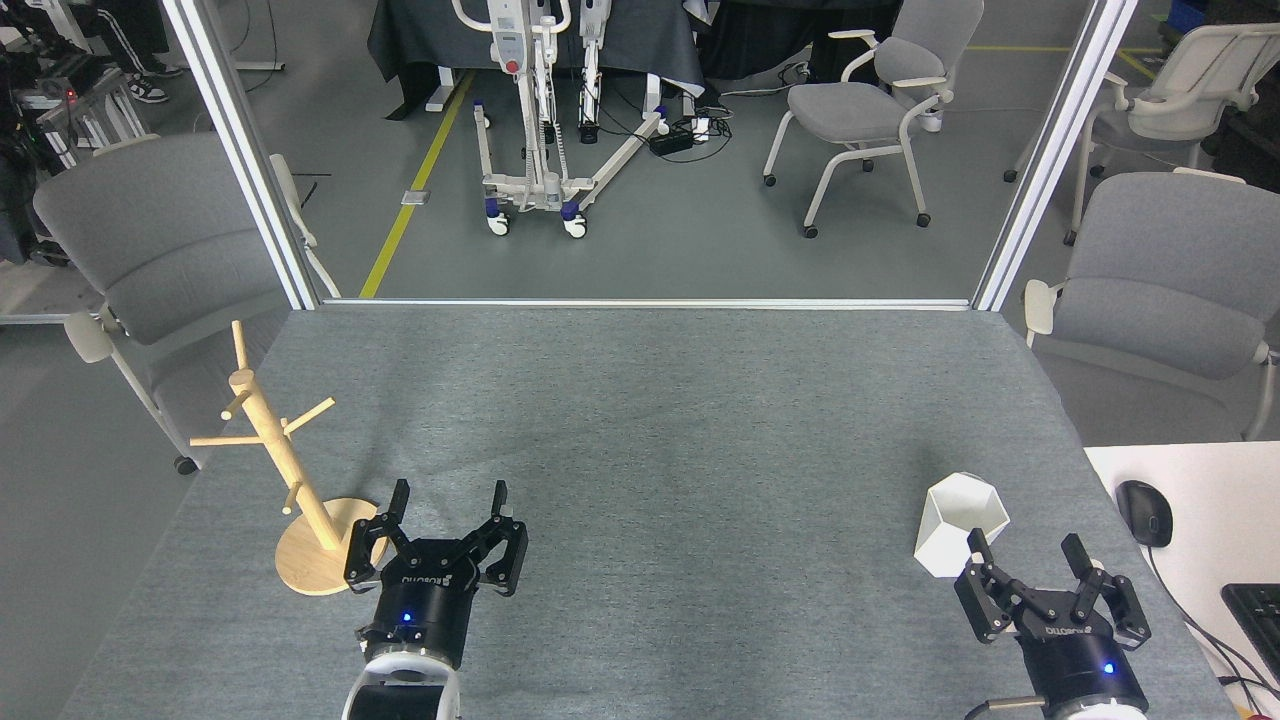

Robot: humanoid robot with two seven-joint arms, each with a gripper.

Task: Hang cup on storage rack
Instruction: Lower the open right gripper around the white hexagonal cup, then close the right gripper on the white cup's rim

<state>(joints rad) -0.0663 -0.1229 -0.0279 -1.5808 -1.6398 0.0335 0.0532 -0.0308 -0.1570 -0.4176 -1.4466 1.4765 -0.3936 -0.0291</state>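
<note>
The white faceted cup (960,522) stands upright on the grey table at the right, mouth up. My right gripper (1025,545) is open just in front and to the right of it, its left finger close to the cup's near side and nothing between the fingers. The wooden storage rack (280,455) stands near the table's left edge on its round disc base (305,565), with no cup on its pegs. My left gripper (450,492) is open just right of that base, holding nothing.
The grey felt table (640,420) ends at a metal frame behind. Grey chairs (150,250) stand off the left and right sides. A white desk (1190,500) with a black mouse (1143,512) and a keyboard adjoins the right edge.
</note>
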